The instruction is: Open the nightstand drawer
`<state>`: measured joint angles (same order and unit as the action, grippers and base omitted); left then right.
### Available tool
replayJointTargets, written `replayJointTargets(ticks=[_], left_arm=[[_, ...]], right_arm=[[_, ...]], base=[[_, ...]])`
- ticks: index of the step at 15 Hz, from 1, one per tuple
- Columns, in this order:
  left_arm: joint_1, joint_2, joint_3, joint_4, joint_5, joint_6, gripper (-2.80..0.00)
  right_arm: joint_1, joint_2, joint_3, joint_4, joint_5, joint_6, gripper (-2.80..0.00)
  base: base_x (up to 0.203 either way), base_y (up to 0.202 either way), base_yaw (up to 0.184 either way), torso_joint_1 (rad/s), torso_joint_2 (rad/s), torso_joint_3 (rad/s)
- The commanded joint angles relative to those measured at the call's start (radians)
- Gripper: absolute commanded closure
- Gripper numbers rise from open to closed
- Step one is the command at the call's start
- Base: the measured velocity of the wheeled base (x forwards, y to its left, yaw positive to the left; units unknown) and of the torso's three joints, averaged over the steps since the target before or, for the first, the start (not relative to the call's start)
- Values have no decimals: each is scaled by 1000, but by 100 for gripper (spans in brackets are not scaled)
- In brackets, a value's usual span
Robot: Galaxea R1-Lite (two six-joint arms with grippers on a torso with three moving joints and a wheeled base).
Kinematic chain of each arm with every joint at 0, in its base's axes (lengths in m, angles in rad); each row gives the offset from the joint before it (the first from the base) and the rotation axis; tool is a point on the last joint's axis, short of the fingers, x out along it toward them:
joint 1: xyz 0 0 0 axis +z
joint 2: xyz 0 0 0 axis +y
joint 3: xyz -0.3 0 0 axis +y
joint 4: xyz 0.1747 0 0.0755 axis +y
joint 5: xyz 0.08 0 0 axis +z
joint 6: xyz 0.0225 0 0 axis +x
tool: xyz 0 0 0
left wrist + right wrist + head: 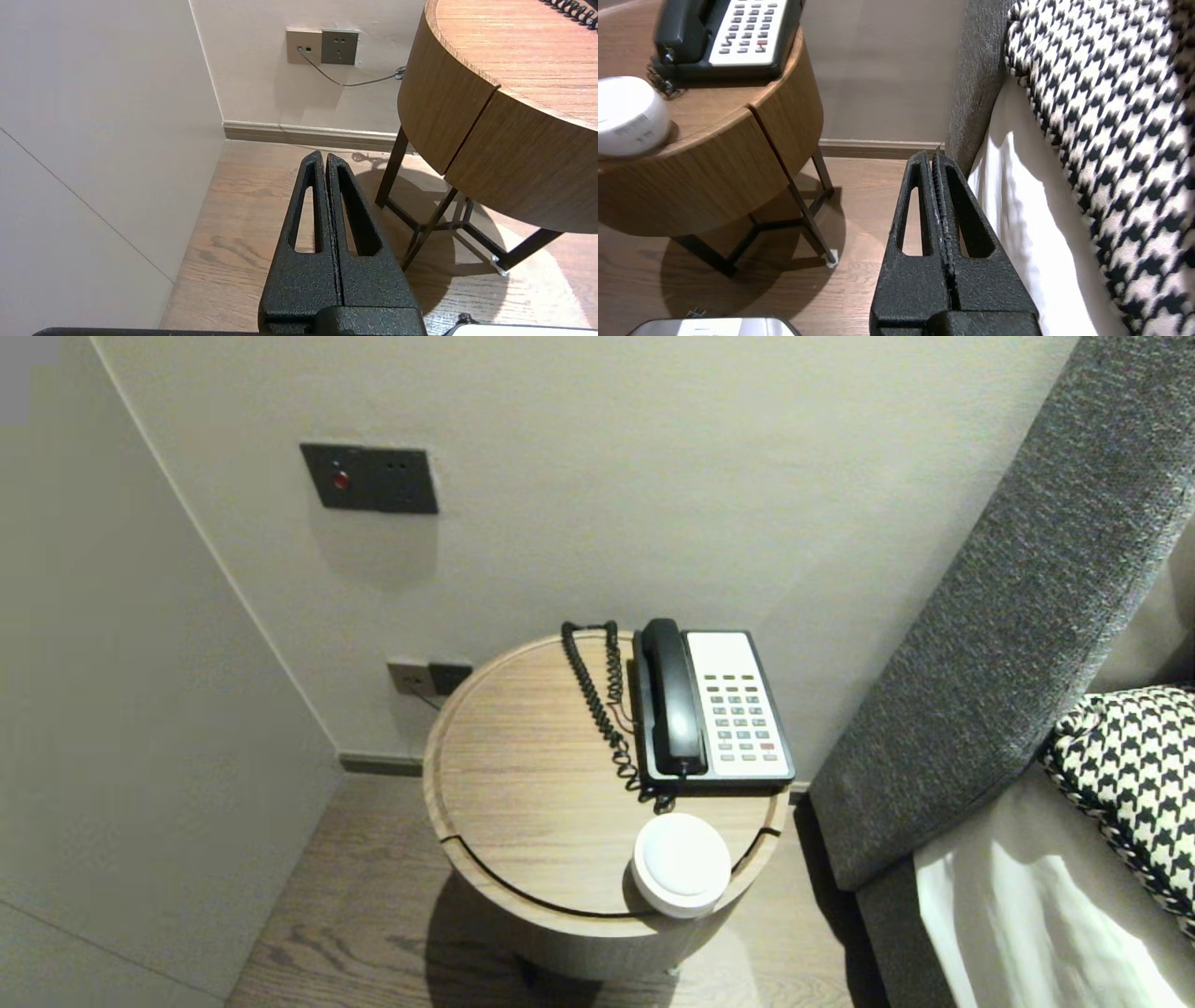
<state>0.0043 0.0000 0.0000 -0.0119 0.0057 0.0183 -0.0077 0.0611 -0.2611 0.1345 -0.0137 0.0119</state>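
A round wooden side table [523, 775] stands against the wall. On it sit a black-and-white desk phone [714, 705] with its handset in the cradle and a coiled cord [602, 700], and a white lidded cup [681, 865] near the front edge. Neither arm shows in the head view. My left gripper [322, 156] hangs shut and empty over the wooden floor, beside the table's left side [467, 126]. My right gripper [931, 156] is shut and empty, low between the table [738, 140] and the bed, with the phone [733, 32] and cup [626, 116] off to its side.
A grey upholstered headboard [1008, 616], white bedding [1027, 915] and a houndstooth pillow [1130, 775] lie to the right. Wall sockets [322, 46] with a cable sit behind the table, a switch panel [369, 478] above. The table has dark metal legs [808, 219]. A wall closes in on the left.
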Motion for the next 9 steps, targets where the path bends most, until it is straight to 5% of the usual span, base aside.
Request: replayJointTargets(ticks=[1, 5, 9], left_arm=[[0, -2, 0, 0, 0, 0, 0], [0, -2, 0, 0, 0, 0, 0], [0, -2, 0, 0, 0, 0, 0]], right_arm=[[-1, 119, -84, 7, 5, 3, 0], [0, 316, -214, 4, 29, 43, 0], [0, 542, -316, -2, 64, 211, 0]], base=[[0, 0, 0, 0, 0, 0], [0, 0, 0, 0, 0, 0], [0, 0, 0, 0, 0, 0]])
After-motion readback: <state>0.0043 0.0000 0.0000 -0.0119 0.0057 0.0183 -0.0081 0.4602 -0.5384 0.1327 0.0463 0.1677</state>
